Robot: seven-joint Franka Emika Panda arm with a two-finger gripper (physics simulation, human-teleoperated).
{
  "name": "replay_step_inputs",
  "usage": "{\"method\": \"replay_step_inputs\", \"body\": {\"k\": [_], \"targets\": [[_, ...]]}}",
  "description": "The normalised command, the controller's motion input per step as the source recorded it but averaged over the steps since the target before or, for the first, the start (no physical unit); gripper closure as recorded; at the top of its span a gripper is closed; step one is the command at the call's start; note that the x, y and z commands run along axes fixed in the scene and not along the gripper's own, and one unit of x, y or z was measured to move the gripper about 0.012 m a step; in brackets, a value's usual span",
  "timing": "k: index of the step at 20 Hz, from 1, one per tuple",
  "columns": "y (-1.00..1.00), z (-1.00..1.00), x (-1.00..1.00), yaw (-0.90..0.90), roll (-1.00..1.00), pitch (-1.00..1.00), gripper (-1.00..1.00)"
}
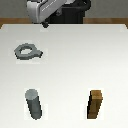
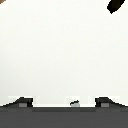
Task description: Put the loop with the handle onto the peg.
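The loop with the handle point(image 1: 27, 51) is a flat gray ring lying on the white table point(image 1: 75, 65) at the exterior view's left, its stubby tab pointing toward that view's right. The peg point(image 1: 34, 104) is a gray upright cylinder at the front left, well apart from the ring. My gripper point(image 1: 45, 21) hangs above the table's far edge, behind the ring and not touching it. In the wrist view its two fingertips point(image 2: 22, 102) stand far apart with nothing held between them, so the gripper point(image 2: 64, 102) is open and empty. The tip of the ring's tab shows at the wrist view's bottom edge.
A brown wooden rectangular block point(image 1: 96, 105) stands upright at the front right, level with the peg. The robot's base point(image 1: 70, 10) is behind the table's far edge. A small dark shape point(image 2: 116, 5) shows at the wrist view's corner; I cannot tell what it is.
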Motion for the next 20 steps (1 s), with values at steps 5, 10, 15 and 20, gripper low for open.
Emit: {"method": "replay_step_inputs", "body": {"k": [5, 10, 15, 20], "targets": [[0.0, 0.0, 0.0, 0.09, 0.0, 0.0, -1.0], [0.0, 0.0, 0.0, 0.06, 0.0, 0.0, -1.0], [-0.4, 0.0, 0.0, 0.03, 0.0, 0.0, -1.0], [-0.8, 0.0, 0.0, 0.0, 0.0, 0.0, -1.0]]}}
